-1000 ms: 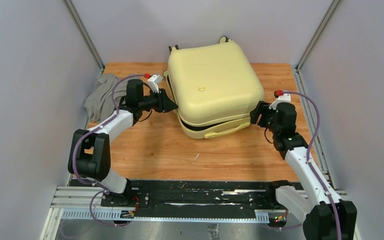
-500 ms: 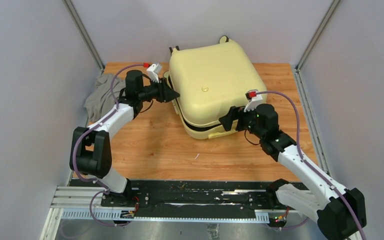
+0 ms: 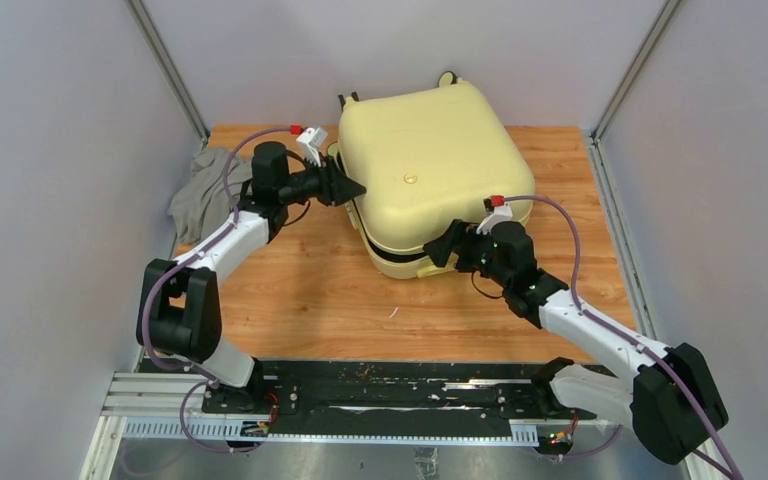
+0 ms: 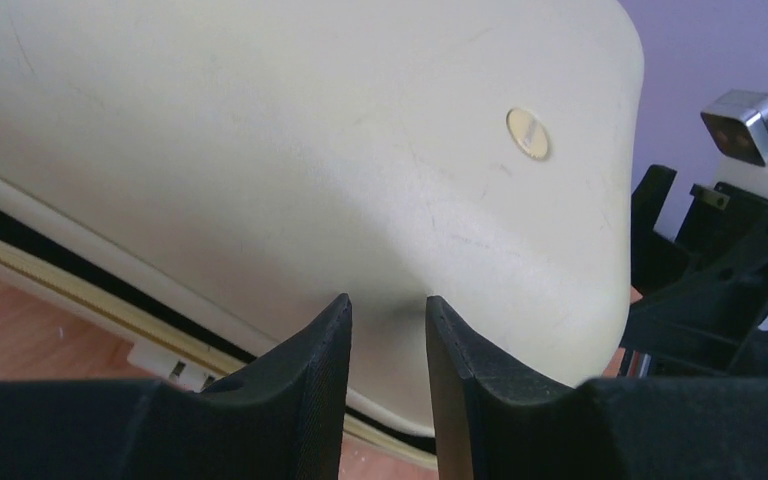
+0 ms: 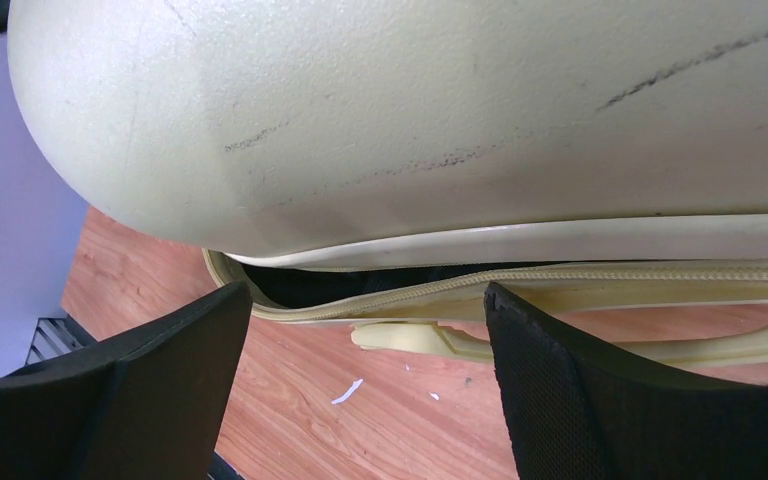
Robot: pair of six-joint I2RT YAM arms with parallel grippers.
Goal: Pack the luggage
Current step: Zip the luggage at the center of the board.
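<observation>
Left gripper (image 3: pixel 362 189): jaws narrowly parted, empty, at the suitcase (image 3: pixel 425 165) lid's left edge. Right gripper (image 3: pixel 432 250): jaws wide, empty, facing the lower-centre zipper gap.

The left gripper (image 3: pixel 358 188) and right gripper (image 3: pixel 432 250) are black, on white-linked arms (image 3: pixel 225 243). Purple cables (image 3: pixel 558 208) with red plugs run along them.

The left arm (image 3: pixel 222 245) rises from its base, folds at the elbow and reaches forward and to the right, wrist level. The left gripper (image 4: pixel 388 305) points right, its jaws a narrow gap apart with nothing between them. The right arm (image 3: pixel 580 320) stretches low and leftward. The right gripper (image 5: pixel 368 295) has its jaws spread wide, empty.
</observation>
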